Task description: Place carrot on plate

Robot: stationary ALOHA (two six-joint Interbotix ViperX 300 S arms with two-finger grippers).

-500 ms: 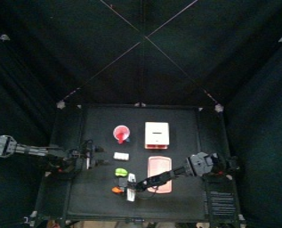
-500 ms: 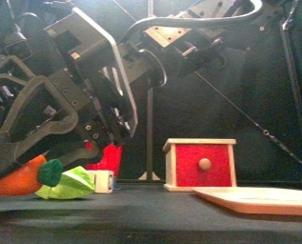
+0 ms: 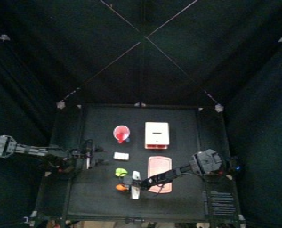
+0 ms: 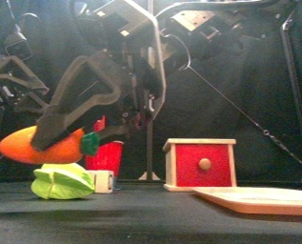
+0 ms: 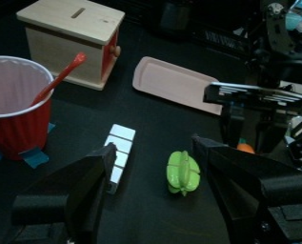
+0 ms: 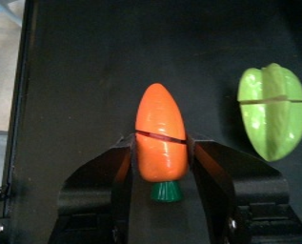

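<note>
My right gripper [image 6: 160,164] is shut on the carrot [image 6: 160,129], an orange stub with a green end, gripping its thick end. In the front view the carrot [image 4: 39,143] hangs above the table, over the yellow-green item [image 4: 64,181]. From above, the carrot [image 3: 116,189] is near the table's front, left of the pale pink plate [image 3: 158,164], which the right arm partly covers. The plate's [image 4: 261,198] edge lies low at the front right. My left gripper [image 5: 153,157] stands open and empty at the table's left.
A red cup [image 3: 122,134] with a straw and a white box [image 3: 157,134] with a red band stand at the back. A small white block [image 3: 120,156] and the yellow-green item [image 3: 122,172] lie between the arms.
The right gripper has lifted the carrot off the table, from beside the yellow-green item to above it. The left arm has barely moved.
</note>
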